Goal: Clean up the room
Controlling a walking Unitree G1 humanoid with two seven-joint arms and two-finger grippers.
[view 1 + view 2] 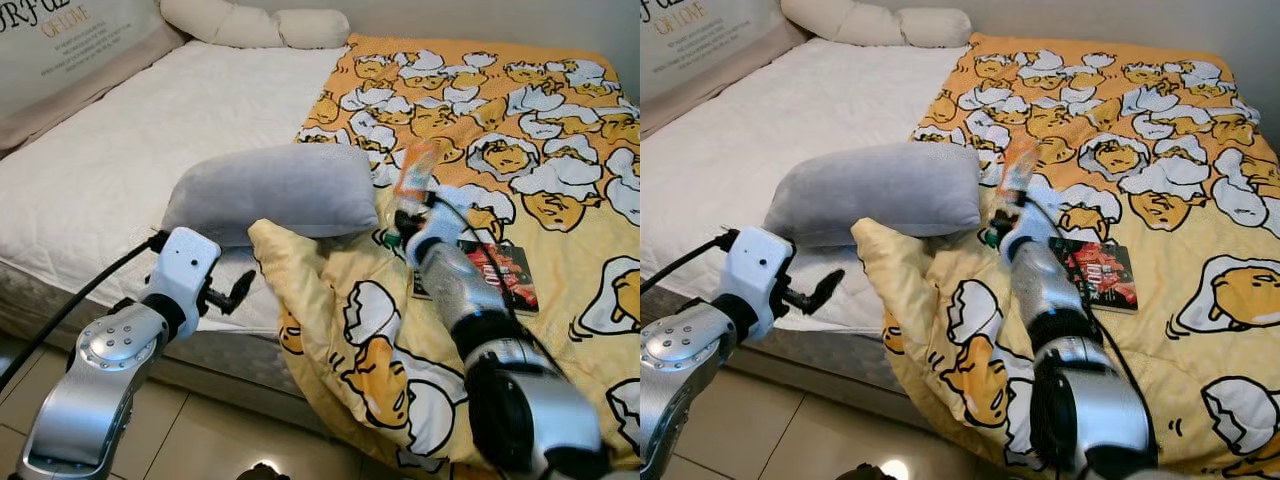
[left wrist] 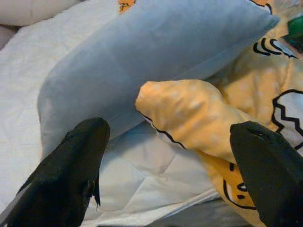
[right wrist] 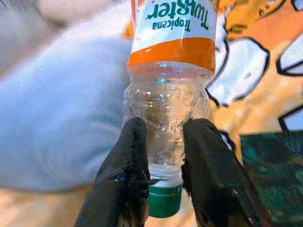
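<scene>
Gripping empty Tropicana bottle (image 3: 169,94) near its green cap above the bed's duvet (image 1: 520,170), right gripper (image 3: 163,156) jaws clamped; left gripper (image 2: 170,170) jaws open by grey pillow (image 1: 270,190). Lift slow, w/ bottle steady.

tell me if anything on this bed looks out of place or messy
Yes. A grey pillow lies mid-bed, far from the pillows at the head. The egg-print blanket is bunched at its near corner. A book lies on it. The right gripper holds an empty Tropicana bottle, cap down.

Clear orange-labelled bottle (image 3: 166,85), green cap down
</scene>
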